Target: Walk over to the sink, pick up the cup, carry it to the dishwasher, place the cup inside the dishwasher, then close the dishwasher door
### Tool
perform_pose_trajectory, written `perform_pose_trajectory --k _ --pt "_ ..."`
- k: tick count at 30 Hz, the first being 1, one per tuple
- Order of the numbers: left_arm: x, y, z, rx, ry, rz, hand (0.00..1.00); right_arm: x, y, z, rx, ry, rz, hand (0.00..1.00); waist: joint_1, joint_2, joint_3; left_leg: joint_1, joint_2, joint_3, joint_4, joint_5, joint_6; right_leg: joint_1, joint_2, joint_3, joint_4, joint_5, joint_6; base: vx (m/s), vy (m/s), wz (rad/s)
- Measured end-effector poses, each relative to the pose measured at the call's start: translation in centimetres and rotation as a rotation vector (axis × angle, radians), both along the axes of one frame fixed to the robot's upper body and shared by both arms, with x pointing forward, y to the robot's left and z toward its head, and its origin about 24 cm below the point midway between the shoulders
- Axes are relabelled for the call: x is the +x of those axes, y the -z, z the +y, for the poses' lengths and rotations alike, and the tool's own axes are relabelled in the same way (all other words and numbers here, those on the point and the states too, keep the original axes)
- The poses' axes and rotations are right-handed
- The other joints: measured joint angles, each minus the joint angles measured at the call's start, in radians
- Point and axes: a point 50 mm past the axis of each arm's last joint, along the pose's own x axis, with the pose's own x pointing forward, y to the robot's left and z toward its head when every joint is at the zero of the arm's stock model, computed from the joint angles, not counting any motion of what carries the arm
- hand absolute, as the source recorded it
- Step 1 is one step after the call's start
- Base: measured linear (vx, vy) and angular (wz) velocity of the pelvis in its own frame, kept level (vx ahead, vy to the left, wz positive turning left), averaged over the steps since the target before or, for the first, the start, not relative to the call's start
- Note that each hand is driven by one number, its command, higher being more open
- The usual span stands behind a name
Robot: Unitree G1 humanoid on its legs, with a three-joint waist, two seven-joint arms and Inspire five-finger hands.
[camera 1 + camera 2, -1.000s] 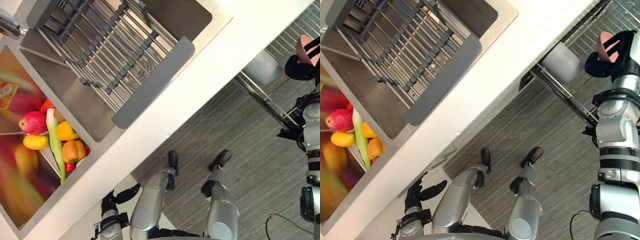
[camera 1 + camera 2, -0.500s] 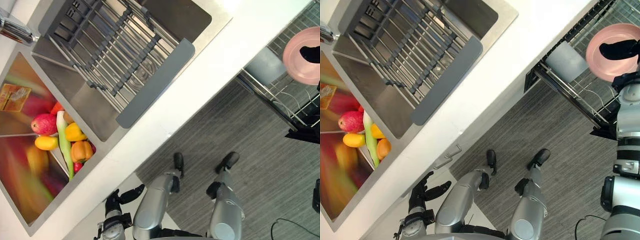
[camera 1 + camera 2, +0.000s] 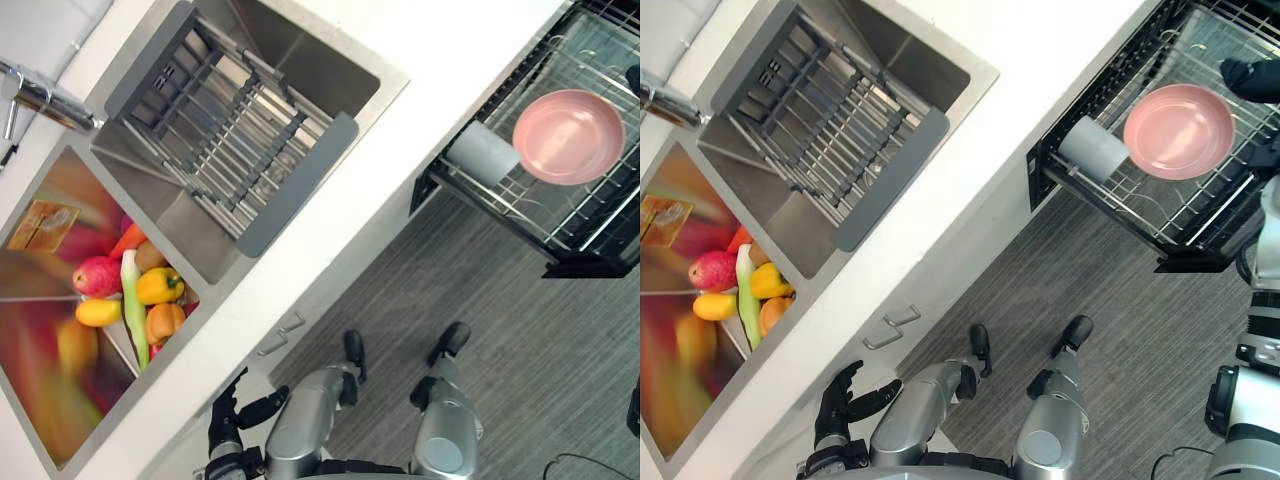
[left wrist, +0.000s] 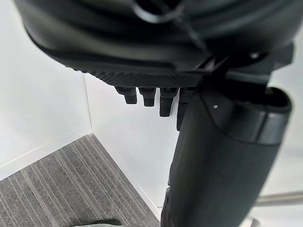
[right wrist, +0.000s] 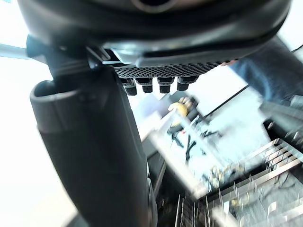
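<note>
Up at the rack's [image 3: 1200,215] far corner, the right hand [image 3: 1252,78] hovers with nothing in it. In its wrist view the fingers [image 5: 163,85] run straight in a row and the thumb [image 5: 94,156] stands out beside them, so the hand is wide and empty. The pink cup [image 3: 1178,130] sits in the rack, mouth up, just beside that hand; whether the fingertips touch its rim I cannot tell. A pale grey tumbler [image 3: 1093,148] lies on its side at the rack's other end, just beside the cup. The rack is pulled out over the grey striped floor [image 3: 1120,290], from under the white counter [image 3: 1040,70] that runs along its inner side.

Across the counter, well apart from the rack, is the steel sink [image 3: 890,50]. A grey drainer [image 3: 830,130] spans one basin. Fruit [image 3: 715,270] is heaped in the basin farther from the rack, and the tap [image 3: 665,100] stands behind the two basins.

Farthest from the rack, the left hand [image 3: 835,410] hangs low by the white cabinet front, below a small handle [image 3: 895,325]. Its fingers [image 4: 142,94] are loosely spread and hold nothing.
</note>
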Motion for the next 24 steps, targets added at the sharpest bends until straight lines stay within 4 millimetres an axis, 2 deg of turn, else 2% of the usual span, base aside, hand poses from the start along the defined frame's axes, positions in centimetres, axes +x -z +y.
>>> perform_pose_trajectory --k 2,6,10,12,15,16,17,19,20,21,22,24 --pt "-0.7 0.4 0.5 0.014 -0.010 0.033 1.00 -0.8 1.4 -2.8 0.137 0.080 -0.027 1.00 -0.012 -0.023 -0.023 0.018 0.002 0.000 -0.005 -0.003 -0.004 0.014 0.006 0.000 0.000 0.000 0.000 0.03 0.011 -0.04" --pt "-2.3 1.0 1.1 0.026 -0.027 0.091 1.00 -2.5 3.9 -6.1 0.299 0.175 -0.040 1.00 -0.041 -0.056 -0.070 0.033 0.000 0.013 -0.020 -0.003 -0.004 0.016 0.004 0.008 0.000 -0.001 -0.002 0.01 0.026 -0.08" --pt "-2.7 1.2 1.1 0.031 -0.031 0.109 1.00 -4.2 4.9 -8.9 0.392 0.262 -0.024 1.00 -0.062 -0.053 -0.088 0.017 -0.003 0.031 -0.024 -0.003 -0.004 -0.010 -0.002 0.027 0.000 -0.001 -0.001 -0.04 0.025 -0.13" --pt "-2.5 1.1 1.0 0.044 -0.013 0.108 1.00 -5.4 5.9 -10.4 0.507 0.306 -0.066 1.00 -0.077 -0.042 -0.095 -0.024 -0.003 0.037 -0.021 0.008 -0.003 -0.057 -0.007 0.038 0.009 0.002 -0.004 -0.06 0.016 -0.05" --pt "-2.4 1.1 0.8 0.053 -0.009 0.109 1.00 -6.3 7.8 -11.6 0.671 0.340 -0.114 1.00 -0.091 -0.026 -0.097 -0.059 -0.002 0.054 -0.023 0.018 -0.004 -0.110 -0.007 0.061 0.016 0.012 -0.014 -0.01 -0.013 -0.15" --pt "-2.3 1.1 0.6 0.049 -0.006 0.110 1.00 -6.6 8.2 -11.9 0.726 0.348 -0.138 0.00 -0.094 -0.015 -0.094 -0.066 -0.002 0.063 -0.023 0.019 -0.003 -0.125 -0.007 0.074 0.018 0.015 -0.016 -0.01 -0.016 -0.22" --pt "-2.3 1.1 0.5 0.048 -0.002 0.111 1.00 -6.7 8.3 -11.9 0.743 0.351 -0.148 0.00 -0.094 -0.009 -0.094 -0.070 -0.003 0.070 -0.024 0.019 -0.003 -0.133 -0.007 0.081 0.019 0.018 -0.017 -0.02 -0.015 -0.24" --pt "-1.9 1.2 0.0 0.041 0.027 0.110 1.00 -7.4 7.8 -12.3 0.752 0.367 -0.170 0.00 -0.094 0.022 -0.089 -0.083 -0.007 0.088 -0.024 0.020 -0.001 -0.157 -0.009 0.100 0.020 0.026 -0.016 -0.03 -0.008 -0.19" --pt "-1.5 1.3 -0.5 0.033 0.043 0.110 1.00 -7.9 7.2 -12.6 0.732 0.382 -0.175 0.00 -0.094 0.047 -0.082 -0.092 -0.011 0.096 -0.027 0.021 0.000 -0.170 -0.014 0.110 0.020 0.030 -0.014 -0.03 0.002 -0.12" --pt "-1.3 1.4 -0.7 0.030 0.053 0.112 1.00 -8.2 7.0 -12.7 0.724 0.388 -0.175 0.00 -0.094 0.056 -0.079 -0.098 -0.013 0.099 -0.028 0.021 0.001 -0.178 -0.016 0.115 0.020 0.032 -0.014 -0.04 0.005 -0.14" --pt "-0.9 1.4 -1.1 0.025 0.077 0.109 1.00 -8.6 6.8 -12.9 0.711 0.401 -0.171 0.00 -0.094 0.080 -0.070 -0.110 -0.016 0.106 -0.029 0.022 0.001 -0.196 -0.019 0.125 0.020 0.035 -0.014 -0.03 0.002 -0.11" --pt "-0.6 1.4 -1.4 0.021 0.092 0.107 1.00 -8.7 7.1 -13.0 0.710 0.405 -0.160 0.00 -0.094 0.099 -0.064 -0.123 -0.018 0.113 -0.032 0.026 0.002 -0.214 -0.023 0.135 0.019 0.040 -0.016 -0.02 -0.006 -0.11"
